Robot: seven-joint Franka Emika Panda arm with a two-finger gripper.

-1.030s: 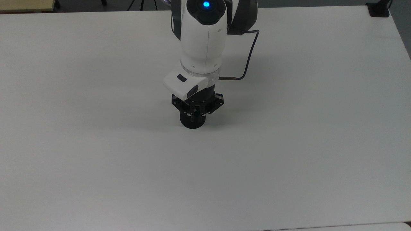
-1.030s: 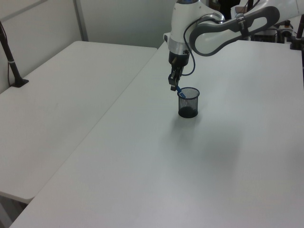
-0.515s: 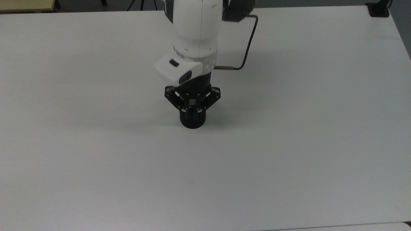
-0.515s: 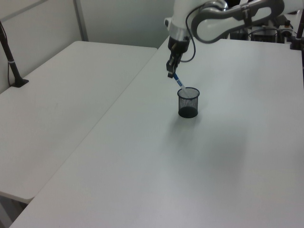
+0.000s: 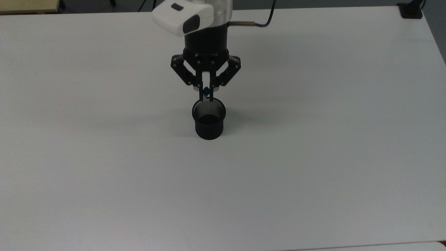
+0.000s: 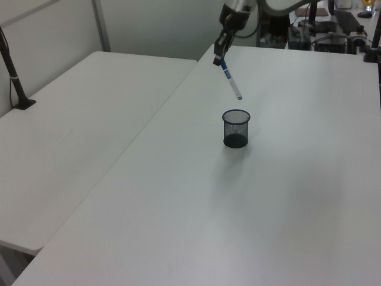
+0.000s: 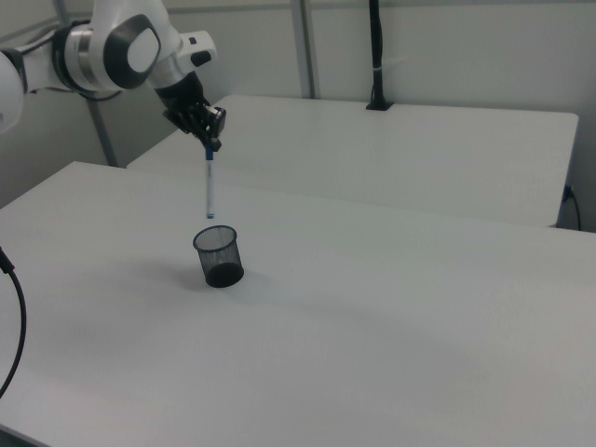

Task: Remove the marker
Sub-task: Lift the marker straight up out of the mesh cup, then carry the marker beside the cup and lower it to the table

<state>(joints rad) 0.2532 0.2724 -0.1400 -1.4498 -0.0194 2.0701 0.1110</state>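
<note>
Marker (image 6: 232, 83) lifted clear of cup (image 6: 236, 128) | pincer (image 6: 218, 58) clamped, arm raised

One marker (image 6: 231, 83); one black mesh cup (image 6: 236, 128); two white tables (image 6: 286, 196); one hand (image 6: 218, 59).

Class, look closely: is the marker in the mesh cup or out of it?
Out. The gripper holds the marker in the air; in the left view its lower tip hangs above the rim of the black mesh cup, with clear space between.

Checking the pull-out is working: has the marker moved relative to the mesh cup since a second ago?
Yes. The marker, gripped at its top, has risen out of the mesh cup and now hangs clear above its rim.
</note>
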